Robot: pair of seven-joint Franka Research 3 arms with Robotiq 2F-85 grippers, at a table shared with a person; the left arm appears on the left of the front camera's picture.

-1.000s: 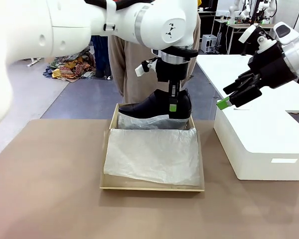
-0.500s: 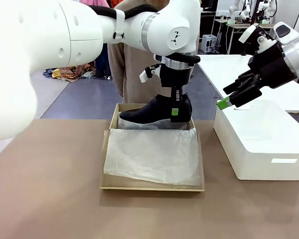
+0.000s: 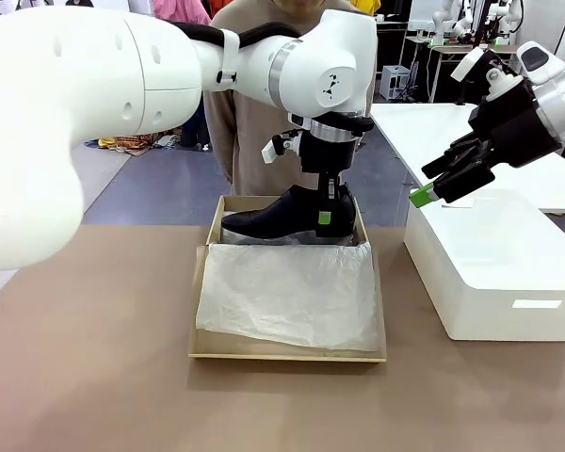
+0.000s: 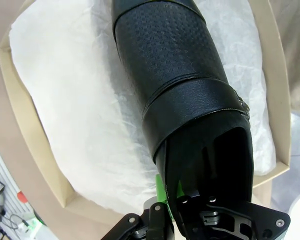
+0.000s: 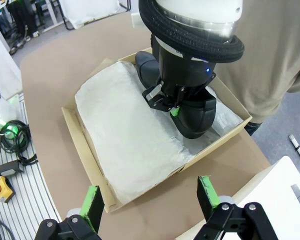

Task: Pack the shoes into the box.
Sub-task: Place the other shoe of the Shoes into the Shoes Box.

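One glossy black shoe (image 3: 278,212) hangs low over the far end of the tan box (image 3: 200,325), toe pointing to picture left, its sole at the white tissue paper (image 3: 287,294). My left gripper (image 3: 328,213) is shut on the shoe's heel wall from above. In the left wrist view the shoe (image 4: 172,80) runs away from the gripper (image 4: 174,196) over tissue (image 4: 75,115) inside the box (image 4: 19,112). My right gripper (image 3: 435,193) hovers open, holding nothing, above the white block. Its own view looks down on the shoe (image 5: 192,117), the box (image 5: 85,147) and its fingers (image 5: 92,205).
A large white block (image 3: 494,273) stands right of the box on the brown table (image 3: 85,358). A person in a tan top (image 3: 254,132) stands just behind the box's far end. The left arm's bulk (image 3: 122,85) spans the upper left.
My left arm has lowered the shoe, levelling it, down into the far end of the box. The right gripper has stayed where it was.
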